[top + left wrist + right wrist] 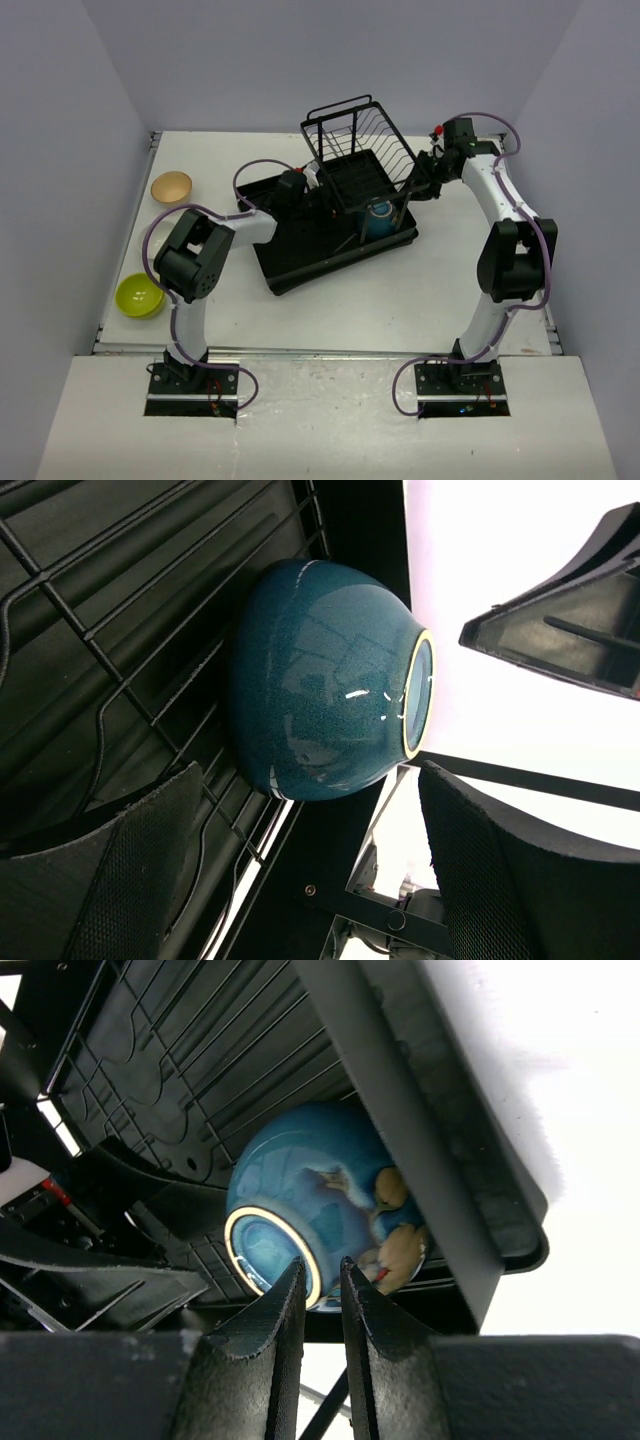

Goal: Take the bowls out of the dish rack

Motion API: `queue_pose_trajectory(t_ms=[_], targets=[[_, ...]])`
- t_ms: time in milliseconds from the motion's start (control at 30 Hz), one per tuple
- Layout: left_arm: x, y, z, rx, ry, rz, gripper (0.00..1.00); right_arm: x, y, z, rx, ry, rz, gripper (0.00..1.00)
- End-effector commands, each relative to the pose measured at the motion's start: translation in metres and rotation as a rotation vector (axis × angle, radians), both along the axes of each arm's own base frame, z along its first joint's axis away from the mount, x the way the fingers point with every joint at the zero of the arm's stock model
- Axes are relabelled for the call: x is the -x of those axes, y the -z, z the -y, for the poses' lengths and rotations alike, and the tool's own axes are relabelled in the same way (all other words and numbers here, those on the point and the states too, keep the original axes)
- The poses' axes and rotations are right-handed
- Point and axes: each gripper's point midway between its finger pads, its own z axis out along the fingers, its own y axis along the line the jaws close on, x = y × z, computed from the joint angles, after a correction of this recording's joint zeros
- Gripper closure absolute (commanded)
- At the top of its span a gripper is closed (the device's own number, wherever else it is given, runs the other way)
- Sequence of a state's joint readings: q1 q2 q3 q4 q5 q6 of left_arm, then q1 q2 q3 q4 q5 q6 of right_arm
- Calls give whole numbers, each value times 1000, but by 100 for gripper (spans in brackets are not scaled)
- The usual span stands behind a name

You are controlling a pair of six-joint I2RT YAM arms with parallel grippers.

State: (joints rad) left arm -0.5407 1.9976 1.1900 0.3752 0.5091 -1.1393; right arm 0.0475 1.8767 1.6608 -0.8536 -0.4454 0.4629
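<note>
A dark blue bowl lies on its side in the black dish rack, below the wire basket frame. In the left wrist view the bowl lies just ahead of my open left gripper, its foot ring facing right. My left gripper reaches into the rack from the left. My right gripper is at the rack's right edge. Its fingers are nearly together with nothing between them, just short of the bowl's foot ring. A beige bowl and a lime bowl sit on the table at the left.
The rack's raised rim runs beside the blue bowl. Grey walls enclose the table on three sides. Both arm bases stand at the near edge.
</note>
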Motion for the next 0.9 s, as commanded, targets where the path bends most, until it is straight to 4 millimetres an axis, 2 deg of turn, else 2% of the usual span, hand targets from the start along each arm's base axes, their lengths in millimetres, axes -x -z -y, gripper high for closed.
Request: queue_pose_trajectory(t_ms=[0,500,867], targets=[[-6,5,-1,-48,-4,4,11,0,-10,-7,-27,-4,19,79],[0,23,-7,-121,7,-44,11,7,5,-6,-11,-7,-16,79],[0,20,-4,-99,12,-37,11,11,11,-11,-17,-26,-34,79]])
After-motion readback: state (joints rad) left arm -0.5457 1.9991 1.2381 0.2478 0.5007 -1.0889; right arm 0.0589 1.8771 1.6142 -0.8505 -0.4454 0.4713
